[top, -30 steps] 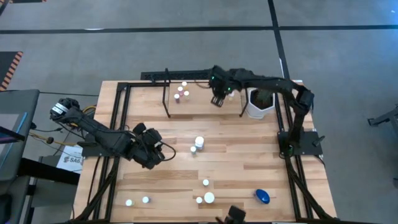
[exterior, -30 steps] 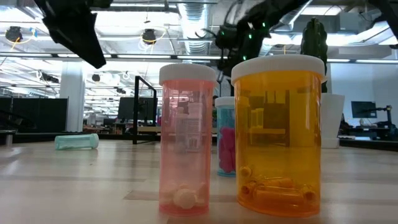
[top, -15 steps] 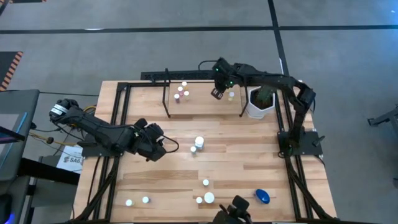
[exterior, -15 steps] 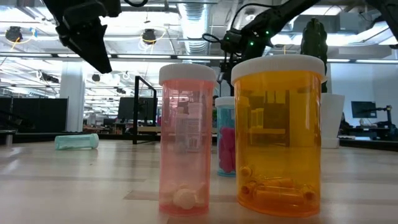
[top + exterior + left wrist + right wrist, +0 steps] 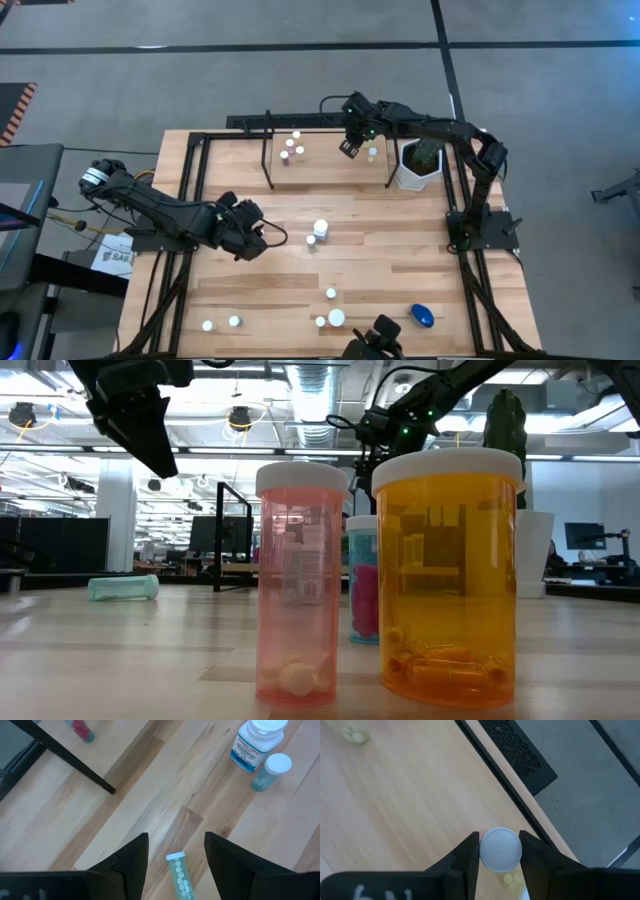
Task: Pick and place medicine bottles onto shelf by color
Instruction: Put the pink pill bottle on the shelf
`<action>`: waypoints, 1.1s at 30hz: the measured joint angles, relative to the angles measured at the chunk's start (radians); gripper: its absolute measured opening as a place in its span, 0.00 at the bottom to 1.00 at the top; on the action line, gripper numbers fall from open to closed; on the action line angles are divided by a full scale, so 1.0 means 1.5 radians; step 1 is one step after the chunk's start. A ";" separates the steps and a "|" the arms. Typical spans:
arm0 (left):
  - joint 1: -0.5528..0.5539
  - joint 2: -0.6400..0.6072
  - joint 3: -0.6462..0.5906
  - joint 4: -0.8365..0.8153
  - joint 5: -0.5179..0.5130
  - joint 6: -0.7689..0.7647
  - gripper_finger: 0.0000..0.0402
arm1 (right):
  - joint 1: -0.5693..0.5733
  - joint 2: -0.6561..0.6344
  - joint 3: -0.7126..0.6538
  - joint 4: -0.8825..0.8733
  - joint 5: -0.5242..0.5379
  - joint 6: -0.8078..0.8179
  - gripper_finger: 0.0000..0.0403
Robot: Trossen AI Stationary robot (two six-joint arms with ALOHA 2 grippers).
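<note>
My right gripper [image 5: 499,840] [image 5: 348,150] hangs over the shelf [image 5: 330,172] near its far edge, shut on a small bottle of yellowish pills [image 5: 512,879]. Several bottles [image 5: 292,147] stand on the shelf's left part, and a pale one [image 5: 372,152] stands beside the gripper. My left gripper [image 5: 175,845] [image 5: 250,228] is open above a pale green bottle [image 5: 180,874] that lies on its side on the table, its white cap pointing away. The fingers are well clear of it. My right gripper pinches the bottle's round white cap [image 5: 501,851] between its two fingers [image 5: 468,855], one on each side of the rim. The fingers come from above, slanting down. The bottle hangs below the cap; whether its base is on the shelf's board I cannot tell.
A big white bottle [image 5: 321,229] and a small teal one [image 5: 311,241] stand mid-table. Pink [image 5: 300,580], orange [image 5: 448,580] and teal [image 5: 362,580] bottles stand near the front edge, a blue oval dish to their right. A white plant pot [image 5: 418,168] stands beside the shelf's right end.
My right gripper has gone a little toward the table's far edge over the shelf, tipping as it went, with the bottle still in its fingers. It has kept still for the last half second.
</note>
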 joint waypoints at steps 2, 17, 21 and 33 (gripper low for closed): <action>-0.002 0.000 0.000 0.000 0.000 -0.002 0.45 | 0.000 0.000 0.000 0.000 0.001 0.000 0.34; -0.010 0.000 0.000 0.010 0.000 -0.020 0.45 | 0.007 0.000 -0.062 0.073 0.001 -0.023 0.34; -0.010 0.000 0.000 0.010 0.000 -0.032 0.45 | -0.011 0.000 -0.062 0.068 0.001 -0.023 0.34; -0.010 0.001 0.000 0.024 0.001 -0.026 0.45 | -0.025 0.000 -0.062 0.045 0.003 0.030 0.35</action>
